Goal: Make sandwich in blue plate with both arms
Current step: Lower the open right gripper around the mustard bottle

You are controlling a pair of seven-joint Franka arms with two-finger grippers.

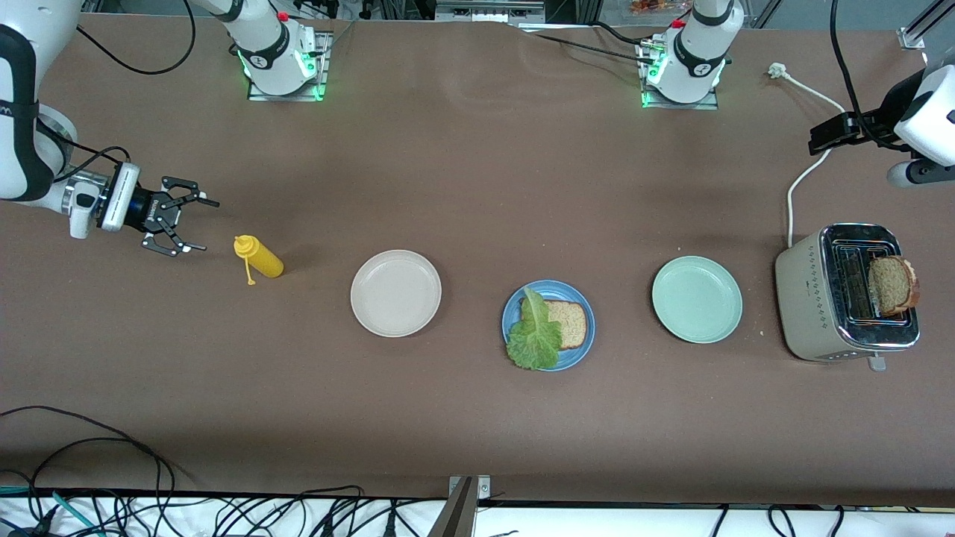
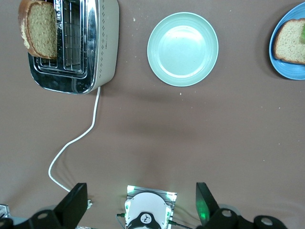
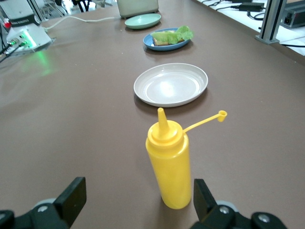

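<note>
Front view: yellow bottle [image 1: 260,256] beside beige plate [image 1: 395,292]

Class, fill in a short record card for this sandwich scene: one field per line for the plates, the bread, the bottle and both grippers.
blue plate: bread slice with lettuce leaf on it
second bread slice: standing in toaster
beige plate: bare
mint plate: bare
yellow bottle: upright, cap off
right gripper: open, beside bottle
left gripper: open, above table

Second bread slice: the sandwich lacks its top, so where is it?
In the front view the second bread slice stands in the toaster at the left arm's end, beside the mint-green plate.
</note>
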